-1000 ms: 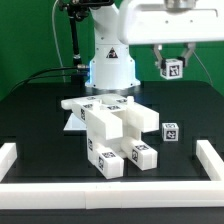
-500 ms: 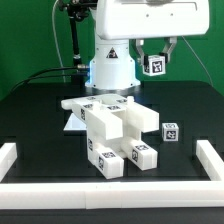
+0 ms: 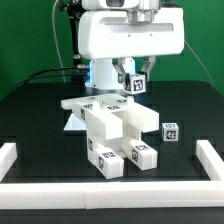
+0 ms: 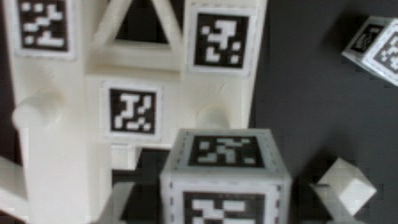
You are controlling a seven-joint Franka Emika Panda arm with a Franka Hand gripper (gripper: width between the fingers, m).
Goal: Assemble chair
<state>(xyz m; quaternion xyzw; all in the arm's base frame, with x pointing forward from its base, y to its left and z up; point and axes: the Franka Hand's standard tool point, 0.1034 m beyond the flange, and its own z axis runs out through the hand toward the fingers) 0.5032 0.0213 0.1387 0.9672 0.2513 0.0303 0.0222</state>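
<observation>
Just below end effector (image 3: 135, 80) w/ cube (image 3: 136, 86): chair (image 3: 112, 122).

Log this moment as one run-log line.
hand: shut on tagged cube | position: held above partly built chair | loose: second tagged cube, at chair's side on exterior view's right

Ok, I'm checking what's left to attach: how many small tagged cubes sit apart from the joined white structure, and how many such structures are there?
Small tagged cubes: 2, the held cube in the gripper and the loose cube on the table
Joined white structure: 1
Total: 3
</observation>
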